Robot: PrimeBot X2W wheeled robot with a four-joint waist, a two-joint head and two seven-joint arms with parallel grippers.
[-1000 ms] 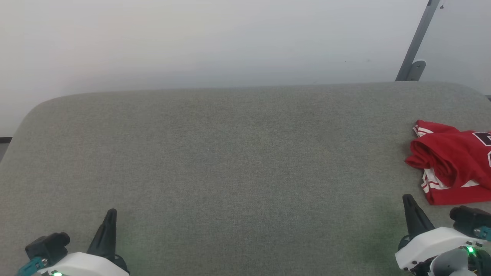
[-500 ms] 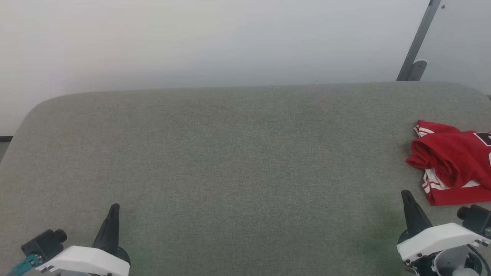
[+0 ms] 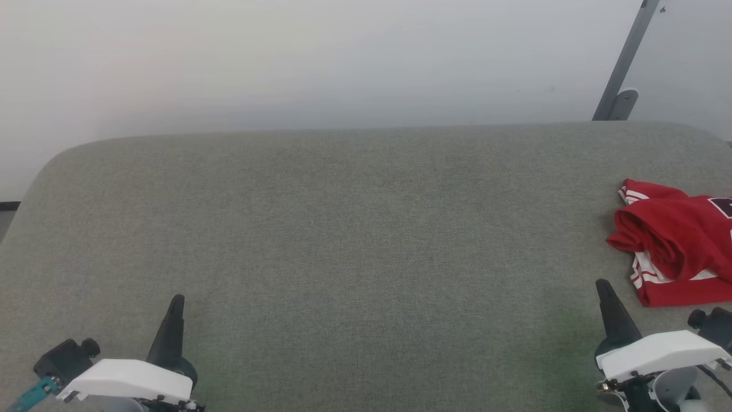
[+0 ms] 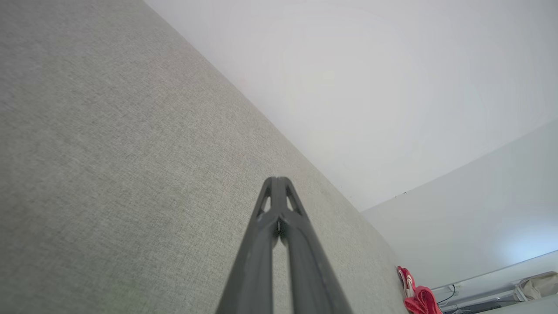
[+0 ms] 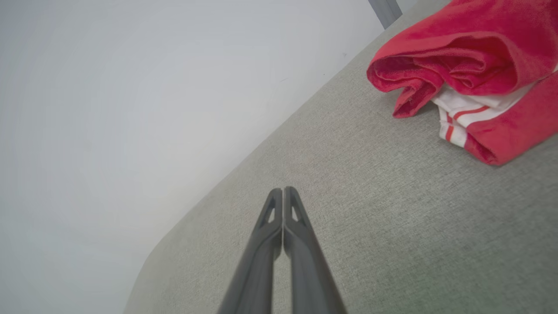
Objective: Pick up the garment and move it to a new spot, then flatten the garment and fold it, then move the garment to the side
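lying bunched at 3 o'clock in the head view, the jersey (image 3: 675, 240) is seen on the grey-green fabric bench (image 3: 343, 229), cut off by the frame's right edge. it is crumpled rather than spread: a red fold is rolled over on top, white fabric with red stripes shows beneath it, and a flat red hem lies nearest the robot. a dark patch edged in white is cropped at the frame edge and cannot be read.

the right end effector (image 3: 601, 284) is found at 5 o'clock, its two dark fingers pressed together into one point aimed toward 12 o'clock. it is near the jersey's hem but apart from it, with bare bench between them. in the right wrist view the fingers are seen meeting at the tips, nothing pinched, with the jersey at 2 o'clock.

the left end effector (image 3: 176, 300) is placed at 7 o'clock, well apart from the jersey. its fingers are likewise pressed together and hold nothing, as the left wrist view shows. neither tip touches the bench.

a pale wall (image 3: 286, 57) is seen behind the bench, and a slanted grey metal post (image 3: 623, 63) stands at 1 o'clock.
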